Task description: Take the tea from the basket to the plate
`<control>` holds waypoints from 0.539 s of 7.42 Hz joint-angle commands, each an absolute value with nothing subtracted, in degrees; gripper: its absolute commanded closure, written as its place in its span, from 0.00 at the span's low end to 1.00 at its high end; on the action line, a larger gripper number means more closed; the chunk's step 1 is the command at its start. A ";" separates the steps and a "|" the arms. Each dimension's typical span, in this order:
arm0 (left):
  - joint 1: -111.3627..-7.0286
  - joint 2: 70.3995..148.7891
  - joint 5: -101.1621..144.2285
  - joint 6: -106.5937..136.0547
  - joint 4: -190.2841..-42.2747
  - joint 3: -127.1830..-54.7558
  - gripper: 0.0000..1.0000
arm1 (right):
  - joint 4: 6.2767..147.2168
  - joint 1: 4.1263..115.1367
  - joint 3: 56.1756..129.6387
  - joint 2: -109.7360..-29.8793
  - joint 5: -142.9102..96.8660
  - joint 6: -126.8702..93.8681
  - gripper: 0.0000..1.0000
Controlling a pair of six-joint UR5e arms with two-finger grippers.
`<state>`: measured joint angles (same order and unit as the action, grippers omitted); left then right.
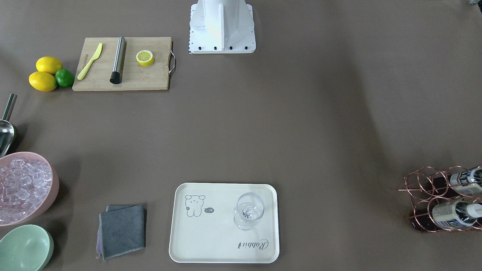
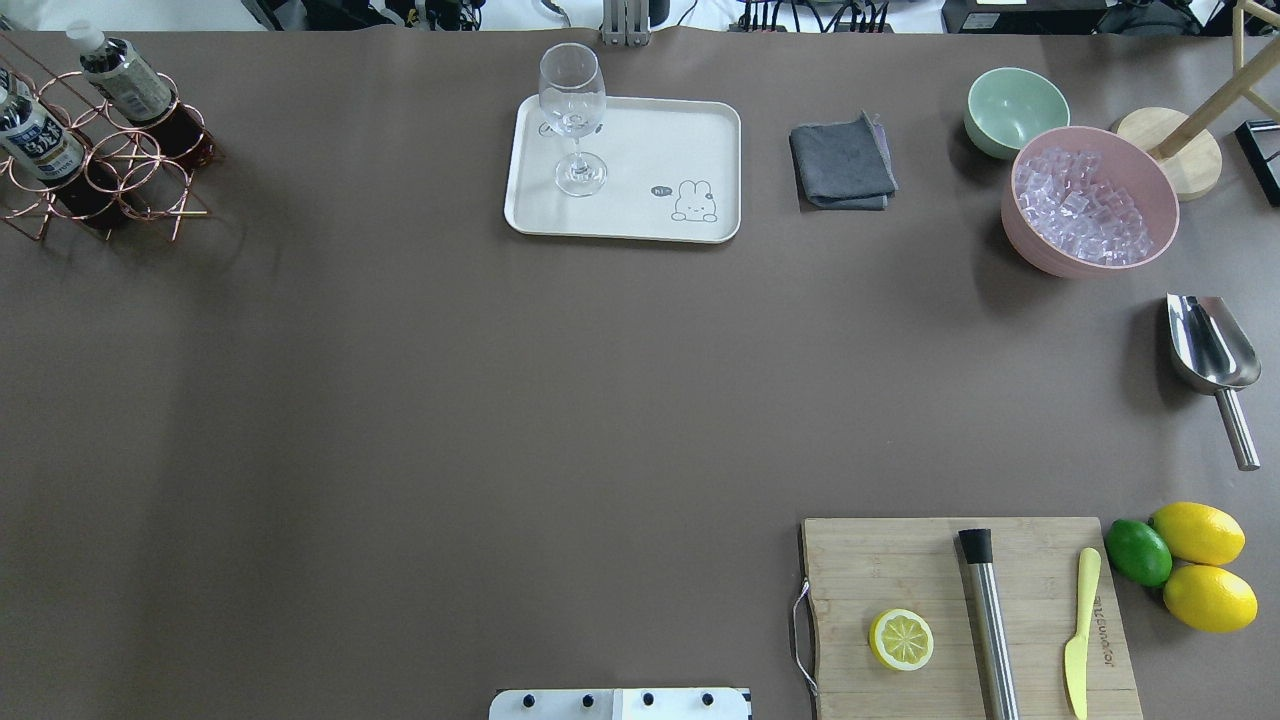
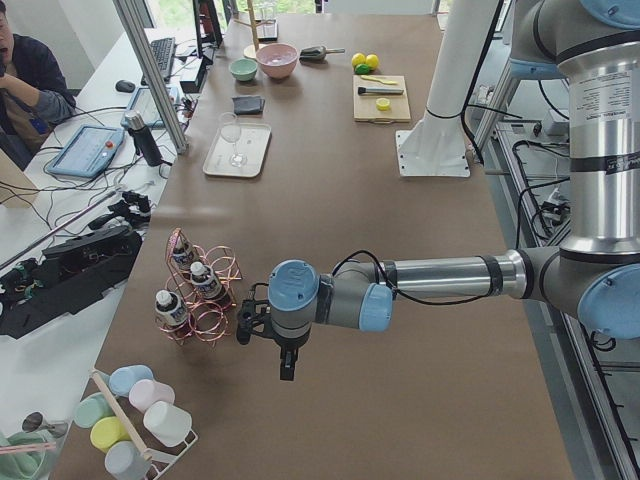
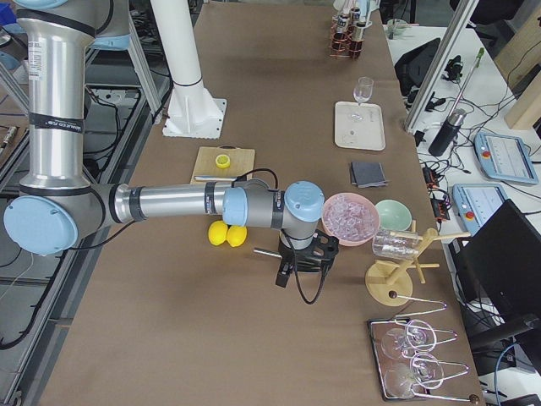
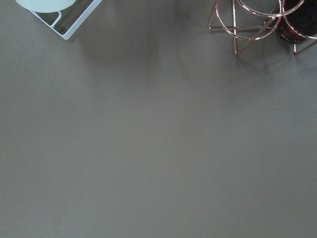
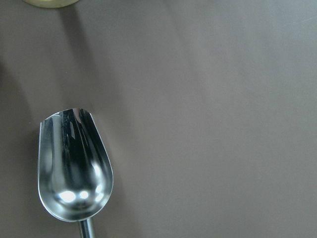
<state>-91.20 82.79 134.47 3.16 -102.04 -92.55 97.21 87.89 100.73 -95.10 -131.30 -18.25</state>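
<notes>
The copper wire basket point(image 2: 130, 165) stands at the far left corner of the table and holds three tea bottles point(image 2: 125, 75) with white caps; it also shows in the front view point(image 1: 425, 192). The cream plate point(image 2: 660, 140) lies at the far middle of the table, with an upright wine glass point(image 2: 575, 110) on it. My left gripper point(image 3: 245, 325) shows only in the exterior left view, close beside the basket point(image 3: 215, 320); I cannot tell whether it is open or shut. My right gripper point(image 4: 328, 251) shows only in the exterior right view, above a steel scoop point(image 6: 74, 168); I cannot tell its state.
A pink bowl of ice point(image 2: 1090, 200), a mint-green bowl point(image 2: 1015, 110) and a grey cloth point(image 2: 842, 162) sit to the right of the plate. A cutting board point(image 2: 960, 610) with a half lemon, a steel rod and a knife lies near right. A cup rack point(image 3: 130, 420) stands beyond the basket.
</notes>
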 commanded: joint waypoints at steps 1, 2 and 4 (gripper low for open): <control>-91.14 82.79 134.56 3.16 -102.04 -92.64 0.02 | 97.21 87.89 100.72 -95.10 -131.31 -18.28 0.00; -91.14 82.79 134.56 3.16 -102.04 -93.16 0.02 | 97.21 87.89 100.72 -95.01 -131.31 -18.19 0.00; -91.14 83.32 134.56 3.16 -102.13 -93.25 0.02 | 97.12 87.89 100.72 -95.01 -131.31 -18.19 0.00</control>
